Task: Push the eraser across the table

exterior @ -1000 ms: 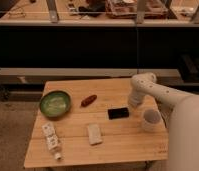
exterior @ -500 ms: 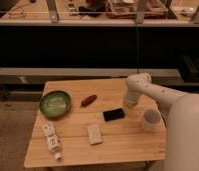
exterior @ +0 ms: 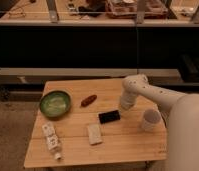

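The eraser (exterior: 109, 117) is a small flat black block lying near the middle of the light wooden table (exterior: 123, 142). My gripper (exterior: 124, 107) hangs from the white arm at the right, just right of the eraser and close to its right end. Whether it touches the eraser I cannot tell. A white cup (exterior: 151, 120) stands to the right of the gripper.
A green bowl (exterior: 55, 103) sits at the table's left. A reddish-brown oblong item (exterior: 88, 100) lies behind the eraser. A pale whitish block (exterior: 94, 134) lies in front of it. A white bottle (exterior: 51, 140) lies at the front left. Dark shelving stands behind the table.
The gripper has moved left across the table. The eraser has slid left and slightly forward with it and turned a little.
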Tool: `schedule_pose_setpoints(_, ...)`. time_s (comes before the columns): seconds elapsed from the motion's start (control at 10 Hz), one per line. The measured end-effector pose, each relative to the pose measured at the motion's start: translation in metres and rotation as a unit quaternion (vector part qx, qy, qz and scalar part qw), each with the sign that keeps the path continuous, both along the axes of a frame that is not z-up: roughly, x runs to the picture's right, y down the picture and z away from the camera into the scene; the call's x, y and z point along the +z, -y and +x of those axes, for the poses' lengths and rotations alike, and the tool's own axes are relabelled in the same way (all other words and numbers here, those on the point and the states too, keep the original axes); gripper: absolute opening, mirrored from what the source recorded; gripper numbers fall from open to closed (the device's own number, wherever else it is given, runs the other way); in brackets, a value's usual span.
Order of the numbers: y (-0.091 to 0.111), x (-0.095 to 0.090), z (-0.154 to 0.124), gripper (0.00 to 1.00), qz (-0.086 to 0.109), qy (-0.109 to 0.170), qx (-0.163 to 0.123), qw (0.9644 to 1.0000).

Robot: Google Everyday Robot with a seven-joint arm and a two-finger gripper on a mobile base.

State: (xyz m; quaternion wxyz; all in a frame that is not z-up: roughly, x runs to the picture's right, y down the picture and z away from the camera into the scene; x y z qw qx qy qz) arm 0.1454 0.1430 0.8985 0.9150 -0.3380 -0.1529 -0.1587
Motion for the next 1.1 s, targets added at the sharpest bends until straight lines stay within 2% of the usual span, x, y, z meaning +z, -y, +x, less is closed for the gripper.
schedule_pose_setpoints(1.1,-0.009,-0.003,-0.056,0.02,-0.004,0.051,-0.032,0.9982)
